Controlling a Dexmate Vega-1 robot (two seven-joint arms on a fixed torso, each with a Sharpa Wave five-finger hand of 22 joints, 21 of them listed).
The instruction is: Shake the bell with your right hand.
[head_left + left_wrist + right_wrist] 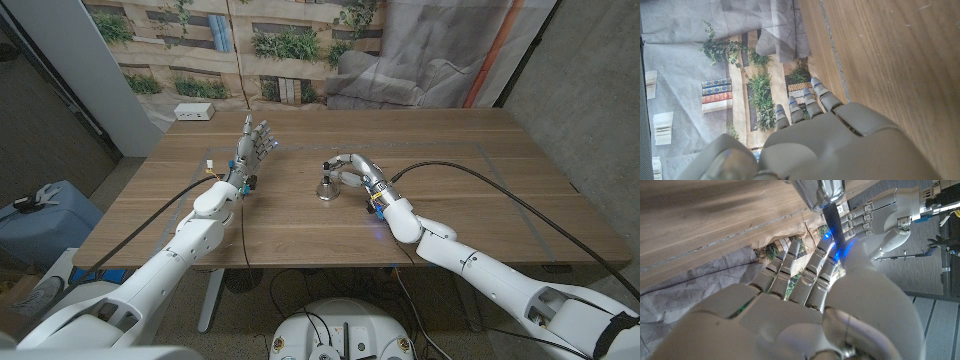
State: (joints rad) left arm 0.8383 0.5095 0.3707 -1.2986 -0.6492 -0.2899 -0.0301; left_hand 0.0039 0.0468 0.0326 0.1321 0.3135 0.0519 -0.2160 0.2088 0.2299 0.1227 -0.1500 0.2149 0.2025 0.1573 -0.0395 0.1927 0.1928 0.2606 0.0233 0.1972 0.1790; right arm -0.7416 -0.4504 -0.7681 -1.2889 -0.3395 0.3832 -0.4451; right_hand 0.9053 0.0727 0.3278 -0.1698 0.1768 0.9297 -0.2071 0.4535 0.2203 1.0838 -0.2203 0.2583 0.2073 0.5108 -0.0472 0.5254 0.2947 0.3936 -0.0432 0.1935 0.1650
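Note:
A small silver bell (326, 190) with a dark handle stands near the middle of the wooden table (480, 150). My right hand (352, 172) holds its handle from the right. In the right wrist view the dark handle (833, 224) runs between the thumb and the fingers (810, 272), and the silver bell body (820, 192) sits at the tabletop. I cannot tell whether the bell touches the wood. My left hand (255, 146) stands to the left of the bell, apart from it, fingers straight and spread, holding nothing. Its palm side shows in the left wrist view, and it also appears beyond the bell (885, 220).
A white box (195, 112) lies at the table's far left corner. Black cables (470, 172) trail across the table along both arms. A blue bin (45, 220) stands on the floor to the left. A grey cloth backdrop (420, 50) hangs behind the table.

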